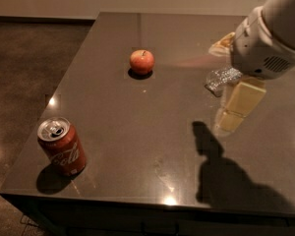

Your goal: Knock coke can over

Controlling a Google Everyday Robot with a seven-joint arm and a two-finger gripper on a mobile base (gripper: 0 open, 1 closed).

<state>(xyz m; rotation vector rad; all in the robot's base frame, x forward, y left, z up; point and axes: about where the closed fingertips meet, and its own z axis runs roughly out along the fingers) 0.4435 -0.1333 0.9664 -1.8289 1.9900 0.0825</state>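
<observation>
The coke can (62,147) is red with white script and a silver top. It stands upright near the front left corner of the dark table (137,127). My gripper (234,113) hangs from the white arm (270,43) at the right side, above the table. It is far to the right of the can and touches nothing. Its shadow falls on the table below it.
A red apple (142,61) sits at the middle back of the table. A clear plastic bottle (221,77) lies at the right, partly hidden behind my arm. The table's left and front edges drop off to the brown floor (24,68).
</observation>
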